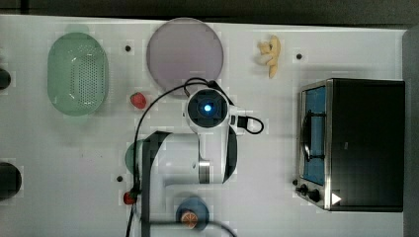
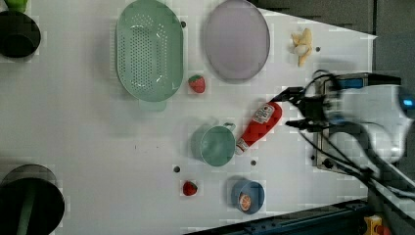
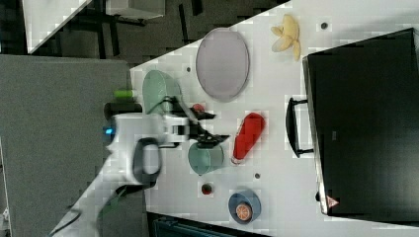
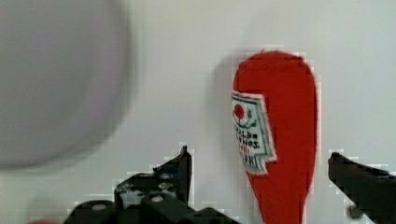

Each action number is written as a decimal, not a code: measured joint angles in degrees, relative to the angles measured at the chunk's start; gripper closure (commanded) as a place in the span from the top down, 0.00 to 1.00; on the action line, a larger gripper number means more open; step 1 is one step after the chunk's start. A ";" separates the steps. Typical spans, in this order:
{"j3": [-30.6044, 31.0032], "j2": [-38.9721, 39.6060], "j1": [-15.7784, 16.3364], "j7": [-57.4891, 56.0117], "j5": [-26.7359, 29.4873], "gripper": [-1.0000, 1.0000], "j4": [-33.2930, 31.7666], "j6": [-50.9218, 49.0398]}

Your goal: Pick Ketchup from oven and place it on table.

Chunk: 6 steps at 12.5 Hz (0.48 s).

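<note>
The ketchup (image 2: 259,126) lies on its side on the white table (image 2: 88,127), out of the oven (image 1: 365,143), with its white cap pointing toward the green cup (image 2: 214,145) and almost touching the cup's handle. In the wrist view the bottle (image 4: 275,140) rests label-up between the two black fingers, touching neither.

The claw (image 2: 299,109) is released: its jaws stand wide apart just above and behind the bottle's broad red end in the left view, holding nothing. In the right view the claw (image 3: 213,127) hangs over the green cup (image 3: 205,157), beside the bottle (image 3: 248,136).

The oven stands near the table's edge at the top view's right, its bluish glass door shut and its dark handle facing the middle of the table.

Containers: the green colander (image 2: 148,51) sits near the far edge of the table in the left view, and nothing can be seen inside it. The grey plate (image 2: 236,40) beside it is bare. The green cup looks hollow, with no contents to make out. The small blue bowl (image 2: 247,196) near the table's edge at the left view's bottom holds an orange slice-like piece (image 2: 244,201).

Loose on the table are one strawberry (image 2: 196,83) between colander and plate, another strawberry (image 2: 190,188) near the blue bowl, and a peeled banana (image 2: 302,45) toward the far edge beyond the plate. Dark round containers (image 2: 19,34) sit at the table's corners on the left view's left.
</note>
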 measured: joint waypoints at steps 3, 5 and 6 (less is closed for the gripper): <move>-0.19 -10.67 -0.26 0.62 1.05 1.00 7.72 -15.19; 0.71 -15.60 -1.54 0.73 -0.57 1.00 16.45 -26.73; 0.22 -17.86 -1.12 0.74 -0.11 1.00 20.14 -31.28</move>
